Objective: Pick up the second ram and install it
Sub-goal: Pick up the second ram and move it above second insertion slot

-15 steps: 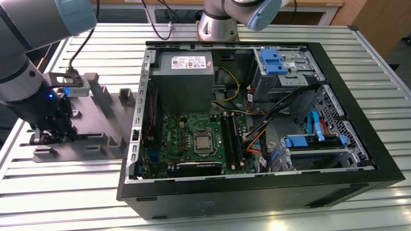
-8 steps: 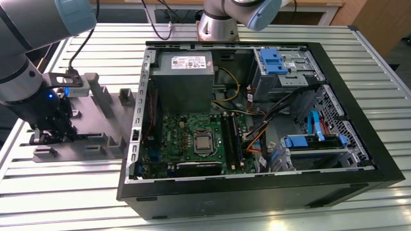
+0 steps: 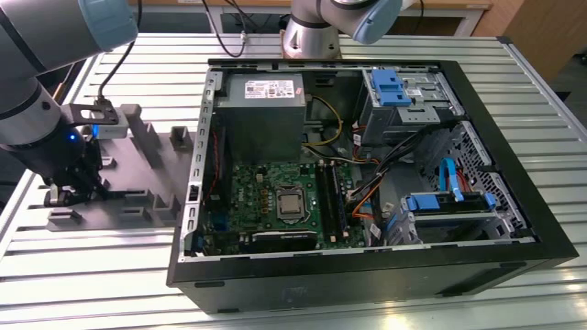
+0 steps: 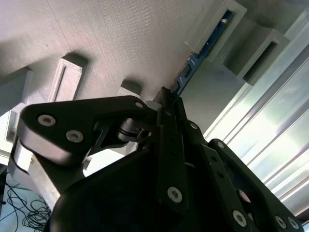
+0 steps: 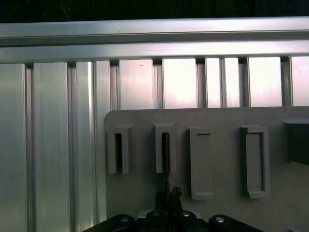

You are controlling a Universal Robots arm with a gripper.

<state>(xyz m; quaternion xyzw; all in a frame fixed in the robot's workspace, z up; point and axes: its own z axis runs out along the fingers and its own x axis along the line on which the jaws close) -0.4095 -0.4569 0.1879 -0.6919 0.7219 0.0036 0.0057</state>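
Note:
My gripper (image 3: 66, 196) hangs low over the grey fixture plate (image 3: 147, 179) at the exterior view's left, beside the open computer case (image 3: 513, 227). The second ram (image 4: 200, 50) is a thin board standing on edge. One end sits in a raised slot block of the fixture (image 4: 120, 38), and the other end runs in between my fingers (image 4: 166, 118). In the first wrist view, the ram (image 5: 165, 154) shows as a dark edge in the fixture's (image 5: 222, 159) second slot block, leading down to the gripper (image 5: 166, 205). The jaws look shut on it.
The case lies open on a slatted aluminium table (image 3: 73, 275). Inside it are the green motherboard (image 3: 275, 199), its long black memory slots (image 3: 332, 199), a grey power supply (image 3: 261, 103) and blue drive brackets (image 3: 390, 86). Further grey slot blocks (image 5: 253, 159) stand on the fixture.

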